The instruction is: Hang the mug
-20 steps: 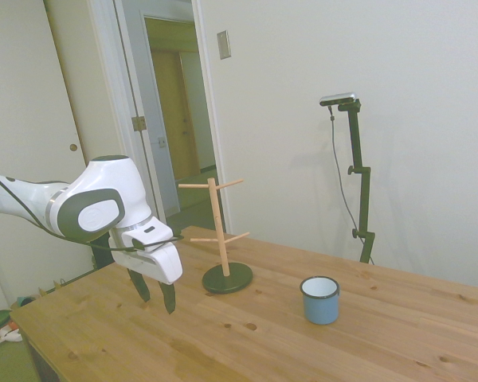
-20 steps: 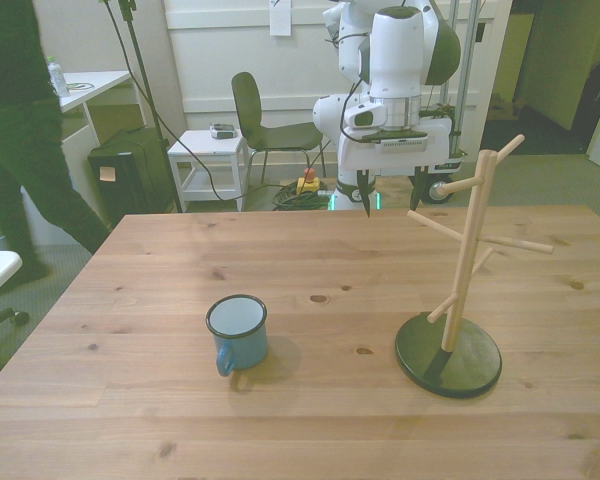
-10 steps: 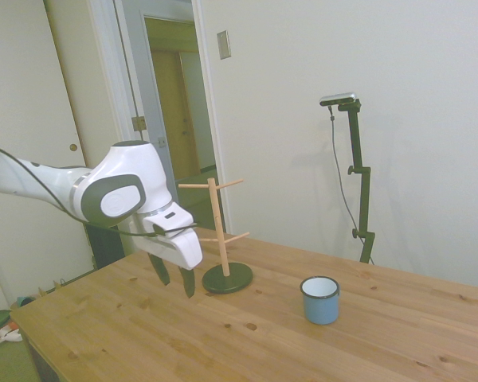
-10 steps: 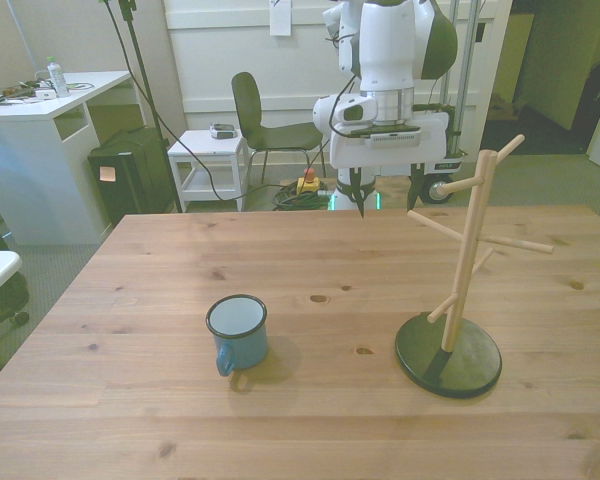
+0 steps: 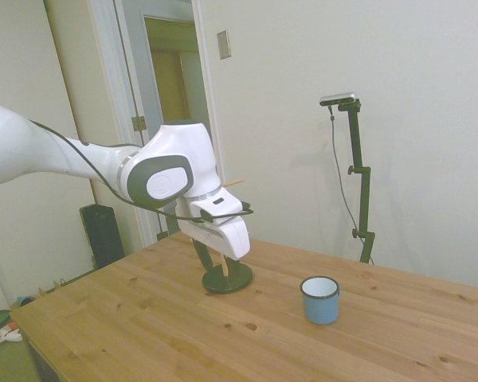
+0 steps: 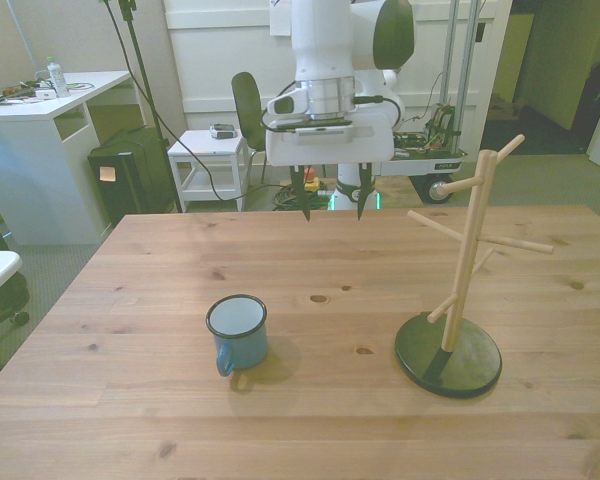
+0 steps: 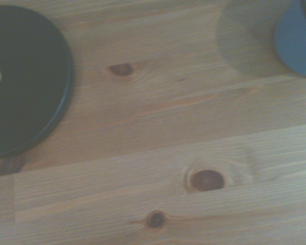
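Empty mug (image 6: 239, 334) upright on table (image 6: 120, 300), fingers (image 6: 305, 200) apart

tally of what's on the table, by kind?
Mug: 1, light blue, upright, empty
Mug rack: 1, wooden post with pegs on a dark round base, nothing hung on it
Total: 2
The gripper is above the table, open, holding nothing.
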Controlling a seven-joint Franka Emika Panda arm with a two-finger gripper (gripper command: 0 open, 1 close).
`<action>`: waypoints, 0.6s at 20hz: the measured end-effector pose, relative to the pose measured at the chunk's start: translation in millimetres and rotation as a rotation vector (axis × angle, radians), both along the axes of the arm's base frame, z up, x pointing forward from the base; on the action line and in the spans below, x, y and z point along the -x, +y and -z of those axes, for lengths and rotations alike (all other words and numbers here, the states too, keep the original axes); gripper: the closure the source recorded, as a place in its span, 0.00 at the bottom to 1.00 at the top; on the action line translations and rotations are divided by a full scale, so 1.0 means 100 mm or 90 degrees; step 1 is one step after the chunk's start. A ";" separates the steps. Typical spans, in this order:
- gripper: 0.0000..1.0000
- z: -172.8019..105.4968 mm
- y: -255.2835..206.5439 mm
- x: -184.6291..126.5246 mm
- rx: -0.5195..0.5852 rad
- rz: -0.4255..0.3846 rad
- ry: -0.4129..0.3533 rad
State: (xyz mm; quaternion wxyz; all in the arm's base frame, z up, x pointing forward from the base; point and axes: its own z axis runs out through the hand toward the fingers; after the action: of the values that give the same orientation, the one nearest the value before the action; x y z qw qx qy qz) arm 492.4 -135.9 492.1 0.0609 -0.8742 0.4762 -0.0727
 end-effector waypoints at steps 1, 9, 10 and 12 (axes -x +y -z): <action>0.00 -0.02 -0.10 -0.01 -0.002 0.004 -0.001; 0.00 -0.07 -0.78 -0.34 -0.016 0.012 -0.005; 0.00 -0.05 -0.85 -0.40 -0.016 0.011 -0.003; 0.00 -0.04 -0.99 -0.52 -0.018 0.009 -0.002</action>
State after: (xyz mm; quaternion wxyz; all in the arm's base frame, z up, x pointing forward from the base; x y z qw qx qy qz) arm 544.7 -235.0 495.7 0.0735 -0.8699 0.4830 -0.0679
